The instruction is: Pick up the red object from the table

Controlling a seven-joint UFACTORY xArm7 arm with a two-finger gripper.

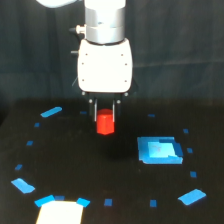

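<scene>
red object between the gripper jaws — over the table

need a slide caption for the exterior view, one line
xArm6 claw closed around the red object above the black table, blue square patch to the exterior view's right.

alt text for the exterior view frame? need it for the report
A white robot gripper points straight down with a small red object between its fingers, above a black table; whether the object is lifted or touching the surface cannot be told. A larger blue square patch lies toward the exterior view's right, and small blue tape marks dot the table.
</scene>
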